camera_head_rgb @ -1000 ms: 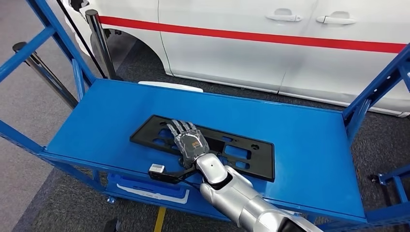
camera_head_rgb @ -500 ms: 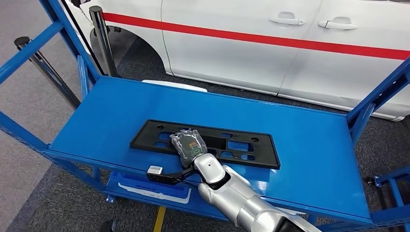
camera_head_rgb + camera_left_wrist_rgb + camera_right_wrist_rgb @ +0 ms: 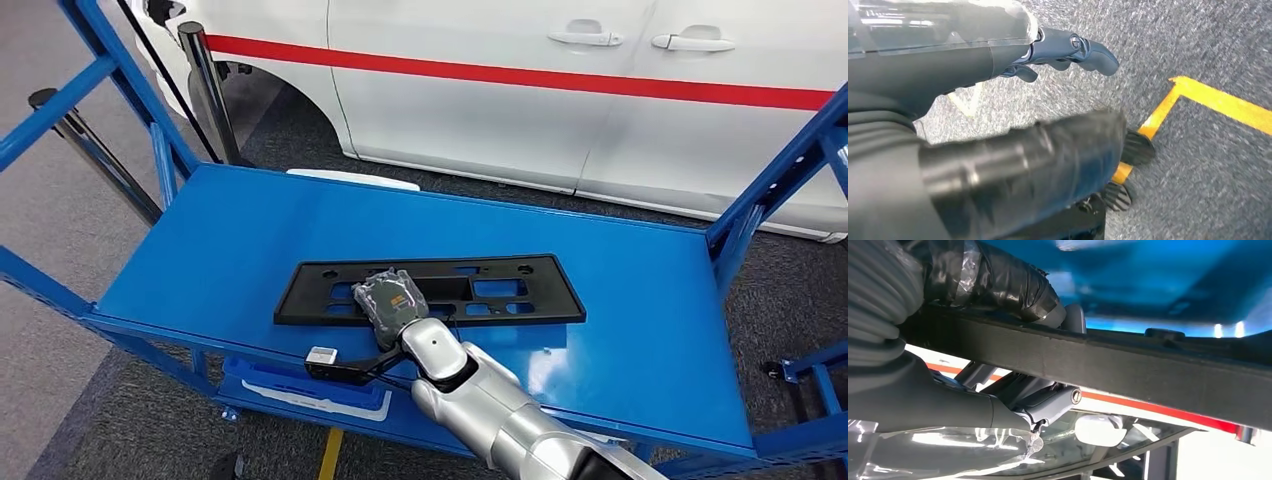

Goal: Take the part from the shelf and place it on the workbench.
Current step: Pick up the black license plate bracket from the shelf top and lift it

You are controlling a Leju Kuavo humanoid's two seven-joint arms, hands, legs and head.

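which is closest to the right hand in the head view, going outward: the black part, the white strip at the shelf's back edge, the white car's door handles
1. black part: in the grip of the right hand, on the blue shelf.
2. white strip: at the shelf's far edge, beyond the hand.
3. door handles: on the white car, beyond the shelf, far right.

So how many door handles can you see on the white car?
2. Both sit on the white car behind the blue shelf: one door handle nearer the middle, the other door handle just to its right. More may be out of frame.
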